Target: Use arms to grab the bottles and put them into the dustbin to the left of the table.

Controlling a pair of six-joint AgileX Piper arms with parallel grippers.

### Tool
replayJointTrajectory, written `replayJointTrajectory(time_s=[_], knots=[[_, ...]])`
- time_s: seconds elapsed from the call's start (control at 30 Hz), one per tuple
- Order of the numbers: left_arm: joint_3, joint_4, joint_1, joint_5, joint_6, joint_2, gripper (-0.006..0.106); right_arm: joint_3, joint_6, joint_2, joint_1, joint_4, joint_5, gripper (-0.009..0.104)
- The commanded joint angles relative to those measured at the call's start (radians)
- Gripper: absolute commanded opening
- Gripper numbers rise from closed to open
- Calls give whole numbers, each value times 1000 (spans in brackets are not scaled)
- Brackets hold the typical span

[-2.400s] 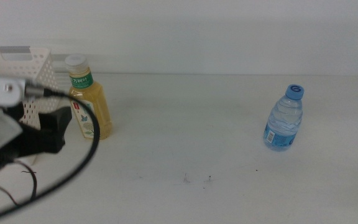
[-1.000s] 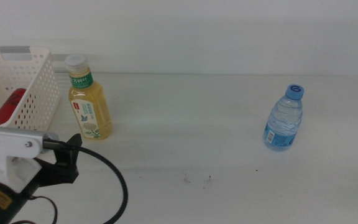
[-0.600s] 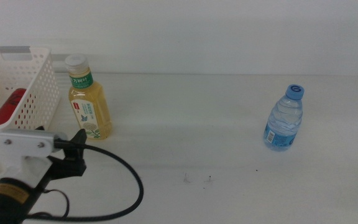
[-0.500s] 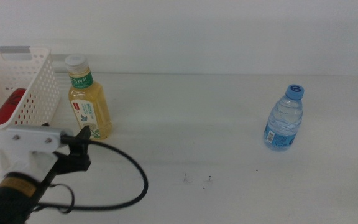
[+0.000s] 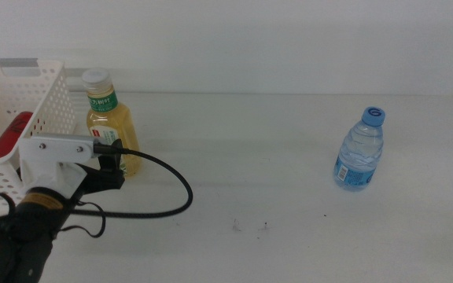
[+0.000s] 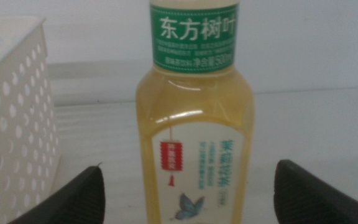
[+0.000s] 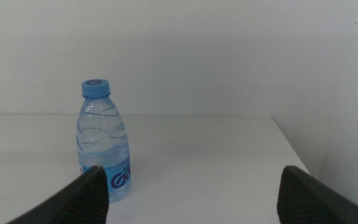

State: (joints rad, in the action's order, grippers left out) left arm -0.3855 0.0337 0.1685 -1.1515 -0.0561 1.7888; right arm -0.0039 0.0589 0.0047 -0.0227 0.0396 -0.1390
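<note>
- My left gripper [image 5: 115, 163] has swung forward from the desk's [image 5: 274, 157] near-left edge to the tea bottle [image 5: 110, 126]; jaws released, just short of it, not yet around it.
- So the grasp looks to be next, then the bin [image 5: 22, 110] just beside it.
- My right gripper [image 7: 191, 193] waits, jaws released, facing the water bottle [image 5: 362, 149], upright far right.
- Count: two bottles standing, one red can [image 5: 5, 135] binned, one bin.
</note>
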Motion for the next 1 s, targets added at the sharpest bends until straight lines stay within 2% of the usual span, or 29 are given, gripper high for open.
replayJointTrajectory(time_s=[0.0,0.17,0.97], knots=[[-28,-48,-24,7,-6,14,91,4,2,-5,-7,-7,3,93],[-94,-163,-70,79,-51,48,91,4,2,-5,-7,-7,3,93],[-319,-145,-70,32,-82,294,91,4,2,-5,-7,-7,3,93]])
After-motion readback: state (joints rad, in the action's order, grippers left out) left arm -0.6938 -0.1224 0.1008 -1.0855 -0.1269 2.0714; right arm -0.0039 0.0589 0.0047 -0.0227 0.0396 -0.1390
